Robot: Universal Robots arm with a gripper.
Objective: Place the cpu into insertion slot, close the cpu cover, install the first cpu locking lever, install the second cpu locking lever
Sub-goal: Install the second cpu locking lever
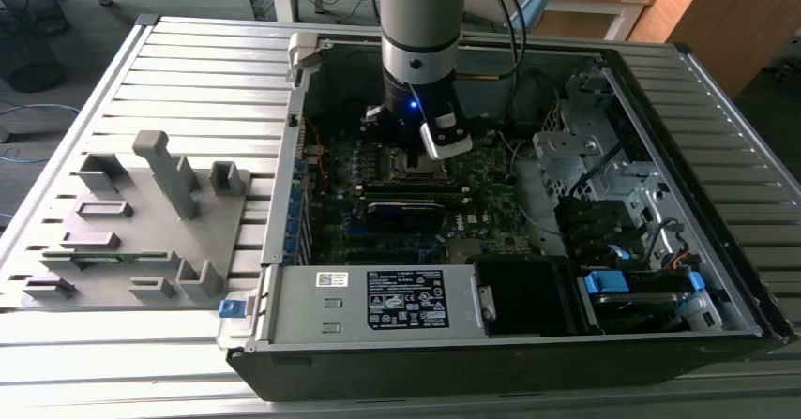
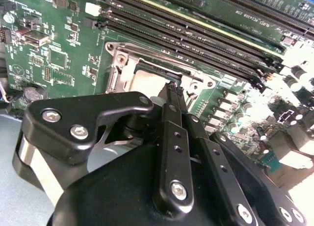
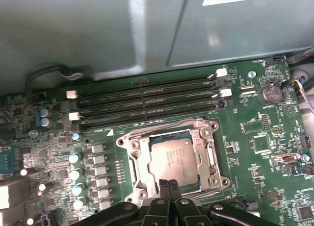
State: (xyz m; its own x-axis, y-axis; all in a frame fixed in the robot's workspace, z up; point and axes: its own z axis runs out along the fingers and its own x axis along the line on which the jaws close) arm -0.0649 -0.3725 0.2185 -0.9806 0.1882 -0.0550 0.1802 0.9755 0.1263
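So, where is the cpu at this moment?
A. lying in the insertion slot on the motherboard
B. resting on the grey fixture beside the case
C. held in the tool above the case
A: in the first wrist view the cpu lies flat inside the insertion slot, and the tool stands shut at its near edge, holding nothing.

A bench (image 1: pixel 188 63) with a pale grey, ribbed metal top of parallel slats carries everything in the exterior view. Directly on it lies an open black desktop computer case (image 1: pixel 501 363), on its side with the interior facing up. Just beside the case, toward the exterior view's left, sits a flat grey plastic fixture tray (image 1: pixel 138 241) with upright posts and small pockets.
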